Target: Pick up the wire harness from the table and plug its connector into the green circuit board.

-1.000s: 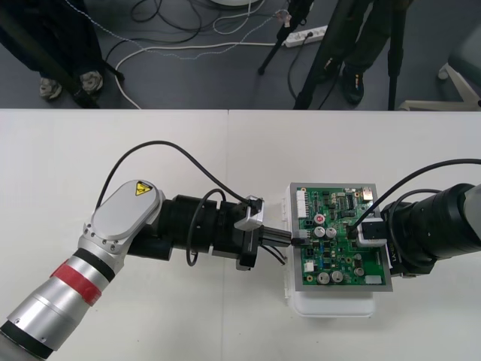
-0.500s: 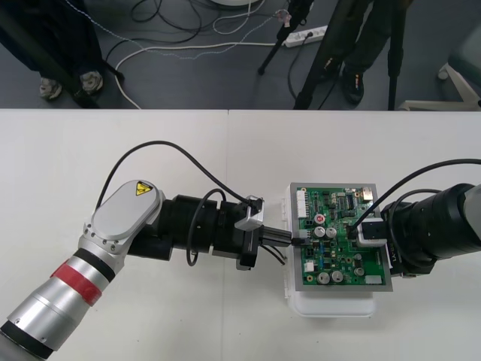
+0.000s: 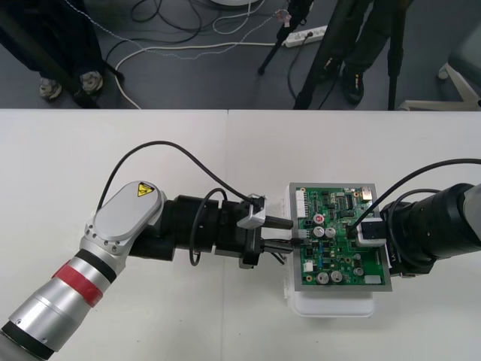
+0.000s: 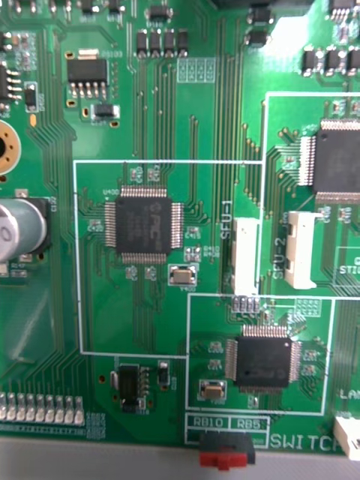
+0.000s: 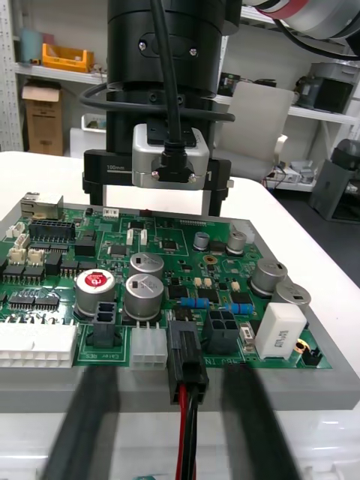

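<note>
Black plastic, small and rectangular, the plug [image 5: 187, 358] of the thin wire harness lies level at the near edge of the green circuit board [image 5: 225, 264]. It is just beside a square black header [image 5: 222, 331] on one side and a white header [image 5: 148, 347] on the other. In the left wrist view it looks seated in the board, though the joint itself is hidden under the plug's body.

Its red and black wires [image 5: 189, 431] run straight from the plug over the grey frame [image 5: 300, 390] that rims the board. They pass between the left gripper's two black fingers [image 5: 90, 431] and touch neither. The left gripper [image 3: 291, 234] lies level at the board's left edge with its jaws partly open. There is a clear gap on each side of the plug, and the gripper holds nothing.

Silver cylindrical capacitors [image 5: 146, 289] rise just behind the plug. The right gripper [image 3: 350, 228] hangs over the board's right half with a silver camera block [image 3: 370, 232] on top. Seen from the left wrist, its own two fingers stand well apart, tips down at the board's far edge, with nothing between them.

The right wrist view looks flat onto the board's surface, where a square black chip [image 4: 147, 225] sits beside a slim white connector [image 4: 244, 255]. The board rests on a white rectangular base [image 3: 331, 305] on the plain light counter [image 3: 150, 150], right of its middle.
</note>
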